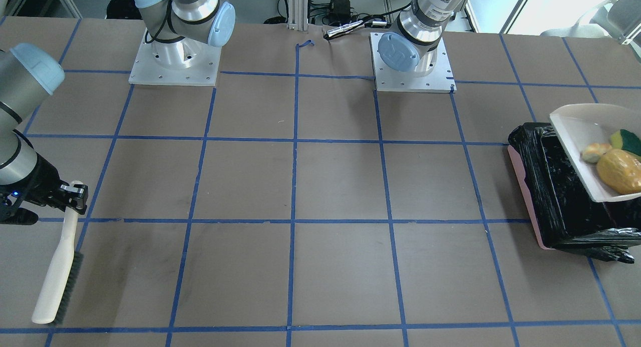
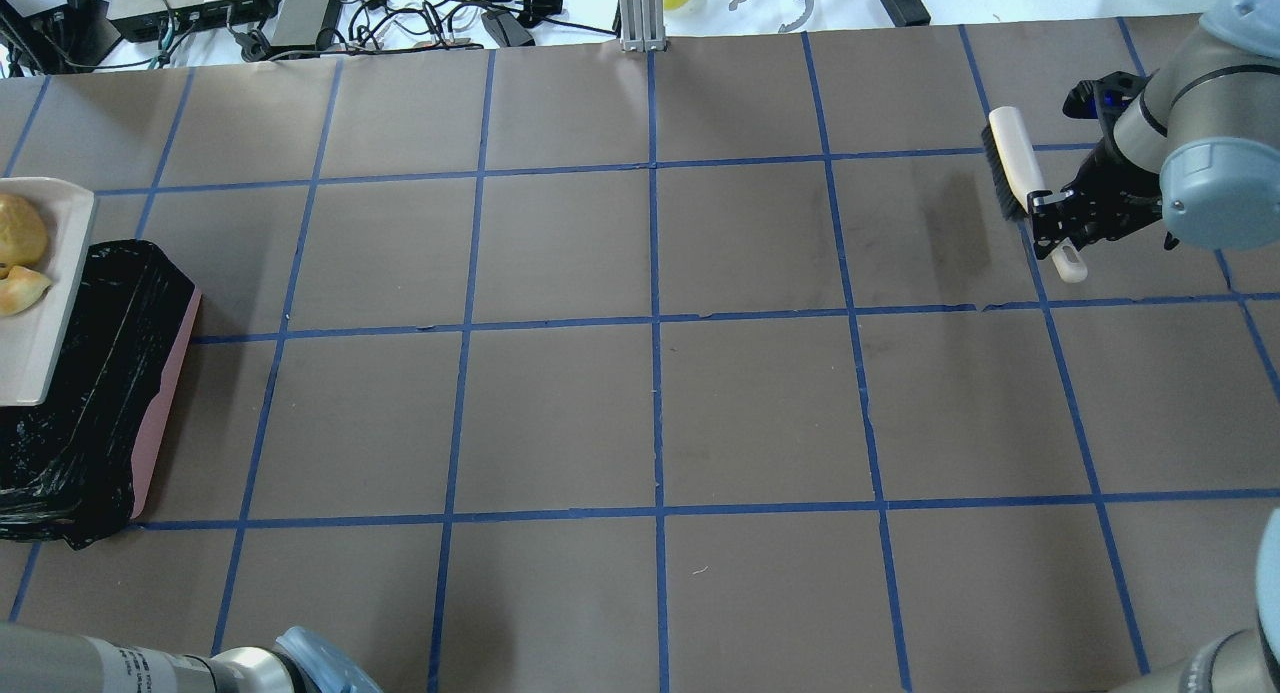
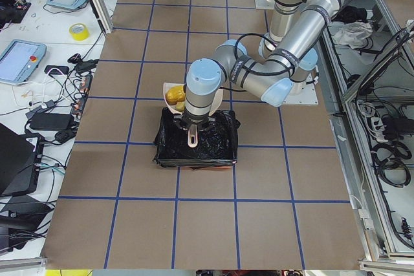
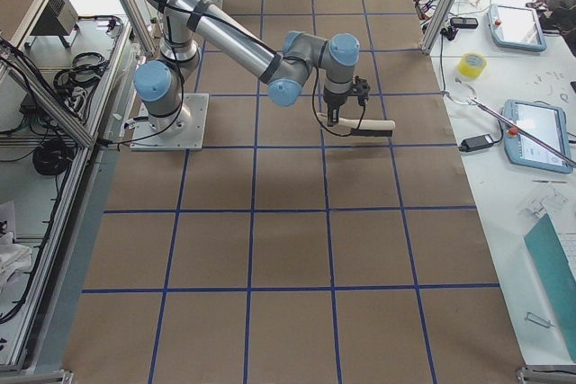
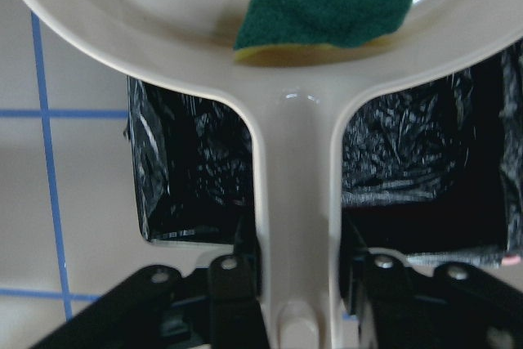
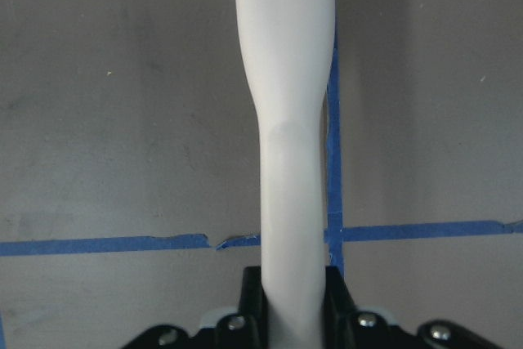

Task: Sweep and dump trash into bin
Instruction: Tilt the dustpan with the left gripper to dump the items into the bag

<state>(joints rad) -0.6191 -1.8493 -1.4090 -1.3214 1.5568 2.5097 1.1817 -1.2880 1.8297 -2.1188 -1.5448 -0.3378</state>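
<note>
The sweeping looks done. Now it is time to dump.

The left end effector (image 5: 298,271) is clenched tight on the handle of the pan (image 1: 576,131). It holds the pan up over the bin (image 1: 556,197), which sits at one end of the bench (image 1: 340,187). All the trash lies in the pan: the potato lump (image 1: 621,171), the croissant piece (image 1: 596,151) and the green sponge (image 1: 628,141). They are huddled close together. Nothing shows in the black bag yet.

The right end effector (image 6: 292,300) is clenched on the handle of the brush (image 1: 57,272). It is far off at the other end of the bench, well apart from the bin.

Next, I think the left arm has to tip the pan so its flat open edge points down into the bin. Then the three pieces can slide out. The edge should be over the black hole first, or a piece may drop on the bench. The lump looks round, so it may roll fast.
</note>
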